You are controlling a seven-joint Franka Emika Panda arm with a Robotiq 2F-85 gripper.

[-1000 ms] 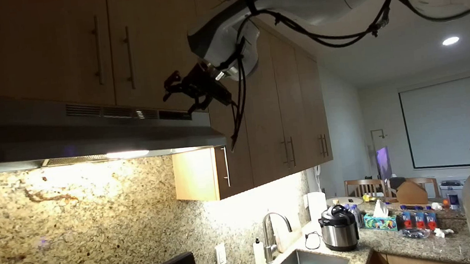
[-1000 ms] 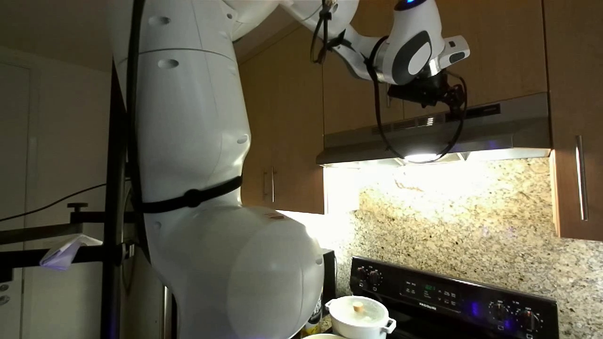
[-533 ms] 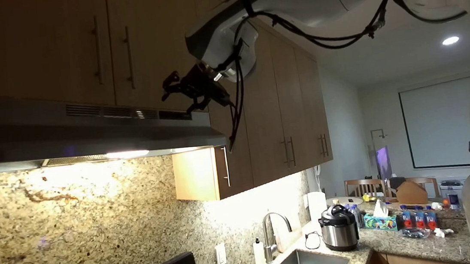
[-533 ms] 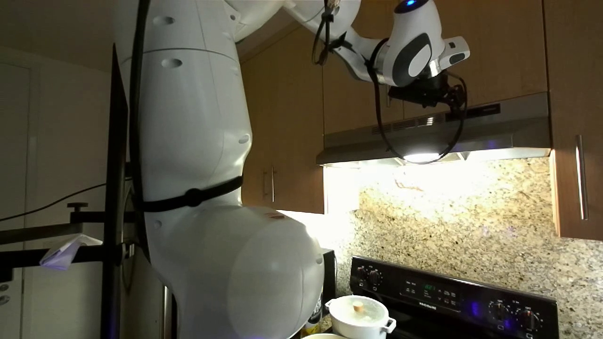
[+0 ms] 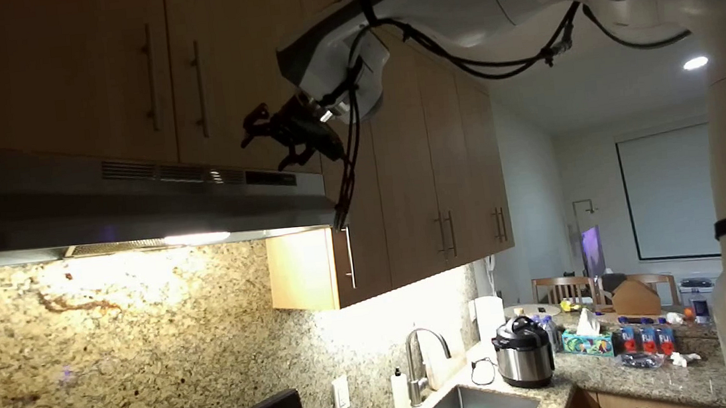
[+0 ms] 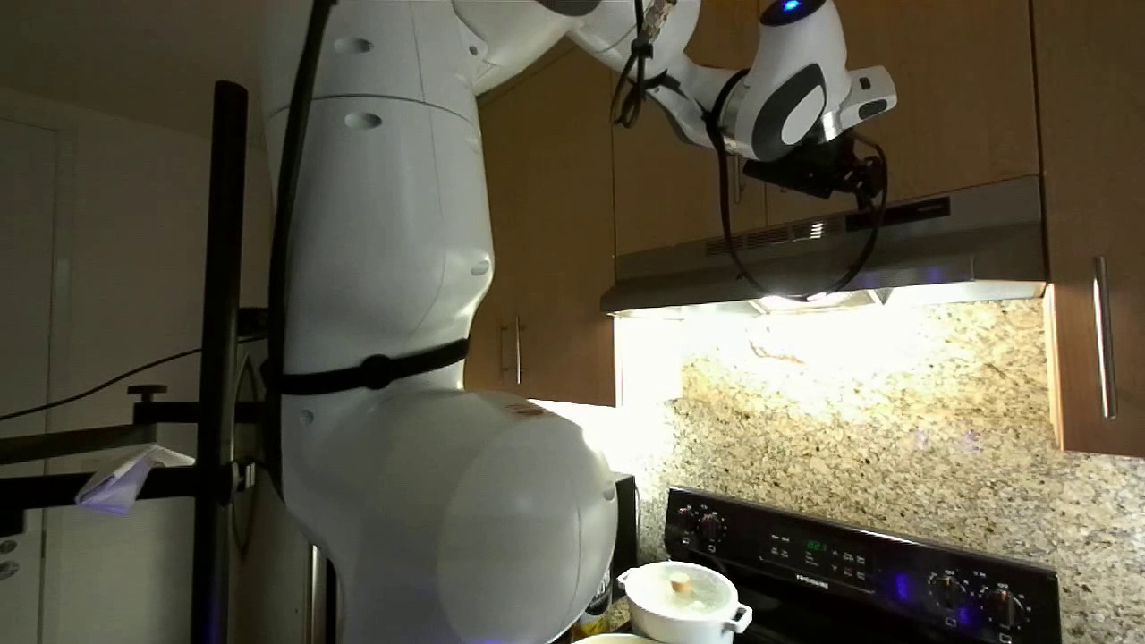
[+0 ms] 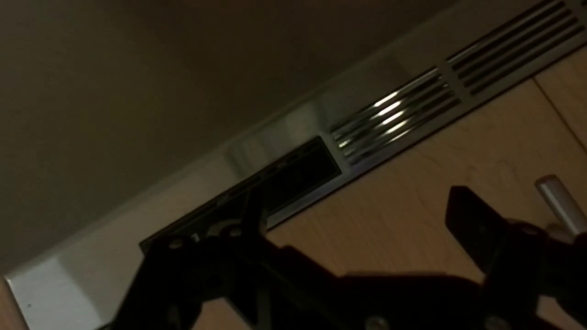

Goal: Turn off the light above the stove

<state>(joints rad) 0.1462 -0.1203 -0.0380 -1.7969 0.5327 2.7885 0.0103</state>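
The light [image 5: 197, 238] was lit, set beneath the hood [image 5: 243, 205] and lower than the fingers [image 7: 477, 229] in both exterior views. The hood's bottom edge came between the two, the fingers being up near the hood's top edge. Along its top strip, in the wrist view, a dark inset panel [image 7: 302, 172] ran behind the finger at that view's left, which covered part of it; vent slots [image 7: 396, 120] continued the strip ahead of the gap between the fingers. The strip ended in a straight edge against the cabinet doors [image 7: 394, 211]. A cabinet handle [image 7: 562, 206] showed just beside the finger at the right, partly behind it; the depth between them could not be told.

Open room lay lower than the fingers, between the hood and the stove [image 6: 751, 537], with the granite backsplash [image 5: 150, 344] at the back; a white pot [image 6: 684, 617] sat well below them. Black cables [image 5: 341, 213] hung lower than the fingers and crossed in front of the hood in both exterior views.

The fingers were released and spread wide, well apart from each other, with the cabinet doors showing through the gap. In an exterior view the lower finger [image 5: 296, 158] appeared just above the hood's dark inset panel; whether it touched the hood could not be told.
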